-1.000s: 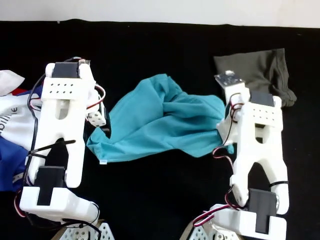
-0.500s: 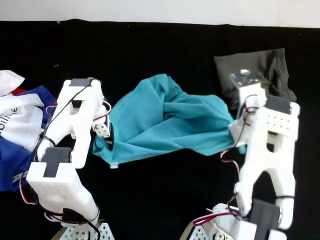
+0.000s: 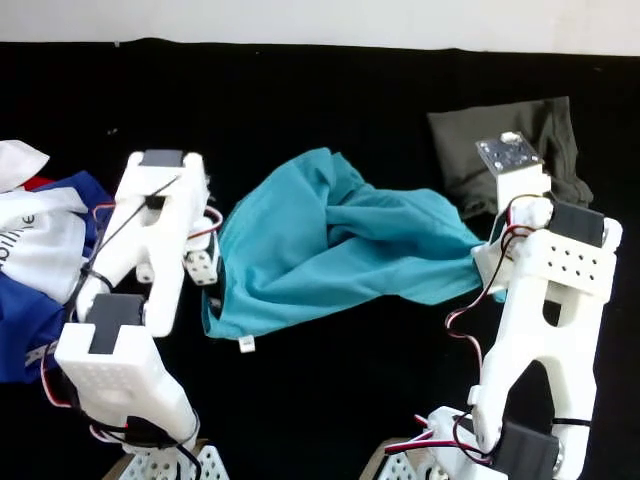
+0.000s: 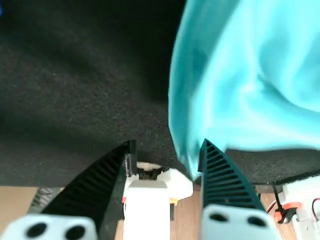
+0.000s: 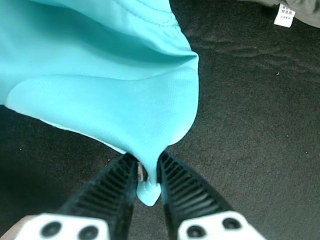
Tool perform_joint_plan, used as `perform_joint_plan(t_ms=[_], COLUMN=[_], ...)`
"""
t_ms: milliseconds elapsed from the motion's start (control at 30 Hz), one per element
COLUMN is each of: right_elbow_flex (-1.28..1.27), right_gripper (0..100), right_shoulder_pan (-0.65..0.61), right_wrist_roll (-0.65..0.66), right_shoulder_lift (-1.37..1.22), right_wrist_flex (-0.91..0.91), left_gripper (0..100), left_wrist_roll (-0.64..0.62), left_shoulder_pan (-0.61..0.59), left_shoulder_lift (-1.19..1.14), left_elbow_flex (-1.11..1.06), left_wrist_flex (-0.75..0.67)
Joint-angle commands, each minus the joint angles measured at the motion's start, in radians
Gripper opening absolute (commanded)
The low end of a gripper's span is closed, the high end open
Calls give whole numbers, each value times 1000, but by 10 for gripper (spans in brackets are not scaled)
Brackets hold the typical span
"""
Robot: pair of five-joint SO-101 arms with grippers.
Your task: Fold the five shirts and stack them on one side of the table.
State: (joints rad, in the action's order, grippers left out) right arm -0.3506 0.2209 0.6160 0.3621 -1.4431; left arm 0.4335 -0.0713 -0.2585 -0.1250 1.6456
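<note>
- Teal shirt [image 3: 330, 240]: crumpled at the middle of the surface [image 3: 300, 90]. It looks light, limp and a little slippery, so grip corners or hems, not the bunched middle.
- Right end effector [image 5: 147, 157] is clamped on its 3 o'clock corner.
- Left end effector [image 4: 168, 145] has its fingers apart at the 9 o'clock edge and grips nothing.
- Grey shirt [image 3: 530, 135] at 2 o'clock and a loose pile [image 3: 30, 250] at 9 o'clock likely limit spreading room.

Teal shirt [image 3: 330, 240] blocks centre, passage along far tabletop [image 3: 300, 90]

A black tablecloth [image 3: 320, 90] spreads under everything — a pale wall [image 3: 320, 20] runs behind it.
</note>
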Motion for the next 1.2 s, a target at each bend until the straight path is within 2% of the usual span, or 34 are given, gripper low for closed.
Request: perform_joint_plan(t_ms=[0,200,333,433,567,667,1167], right_elbow_flex=[15,13,13,13,13,13,13], right_gripper=[5,5,5,5,5,5,5], right_shoulder_pan=[10,10,10,10,10,10,10], right_wrist_roll=[12,12,11,11,11,11,11], right_shoulder_lift=[31,31,31,31,31,31,31], right_wrist_flex=[-4,-4,-4,-4,-5,-5,-5], left_gripper=[203,203,203,203,203,203,203], left_wrist_roll=[-44,-77,-74,-71,-37,-26,-28], left_shoulder_pan=[76,209,259,229,134,94,96], left_shoulder_lift=[8,96,88,41,7,7,-5], left_elbow_flex=[99,185,88,-84,-239,-249,-255], left_wrist_flex=[77,100,69,-52,-224,-241,-319])
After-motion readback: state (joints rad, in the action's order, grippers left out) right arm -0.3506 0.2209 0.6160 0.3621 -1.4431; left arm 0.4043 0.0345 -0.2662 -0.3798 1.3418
